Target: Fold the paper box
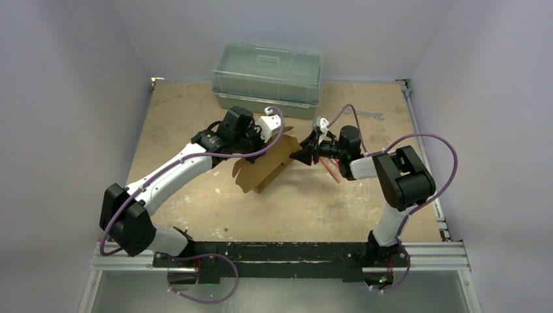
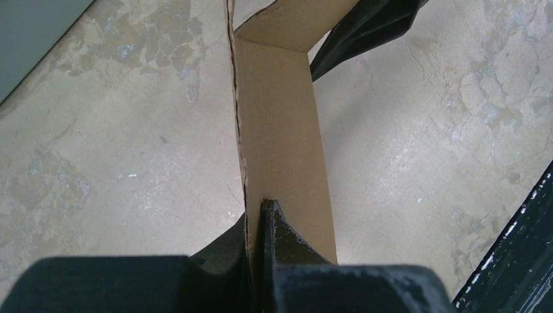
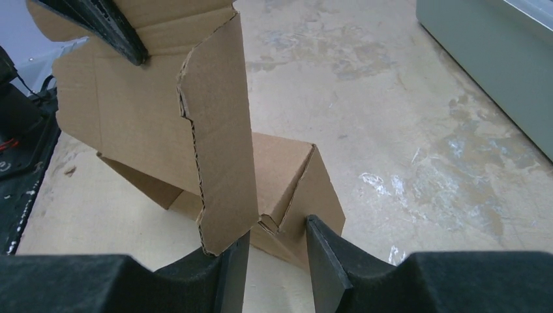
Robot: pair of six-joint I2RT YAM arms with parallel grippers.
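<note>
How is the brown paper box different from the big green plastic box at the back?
The paper box is brown cardboard; the plastic container is see-through grey-green. The paper box is smaller and only half folded, with flaps sticking out, while the plastic container is bigger and has its lid on. The paper box is pinched by the left gripper in the middle; the plastic container sits alone at the back. Both are boxes.
</note>
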